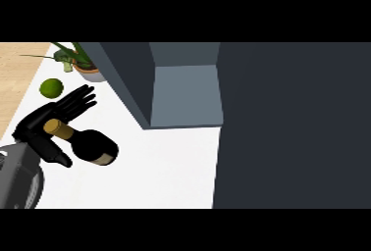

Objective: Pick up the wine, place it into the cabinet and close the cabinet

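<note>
Head view: my left hand (pixel 52 125), fingers (pixel 78 99) straight and thumb open, is beside the wine bottle (pixel 91 144), ungripped, for lifting toward the cabinet (pixel 185 93).

A rounded grey forearm (pixel 20 174) ended in a matte black hand (pixel 45 128) with slender, segmented black fingers (pixel 78 100).

Showing dark glossy glass on the wine bottle (pixel 94 146) beside the fingers (pixel 76 100), matt white counter (pixel 167 166) beyond.
</note>
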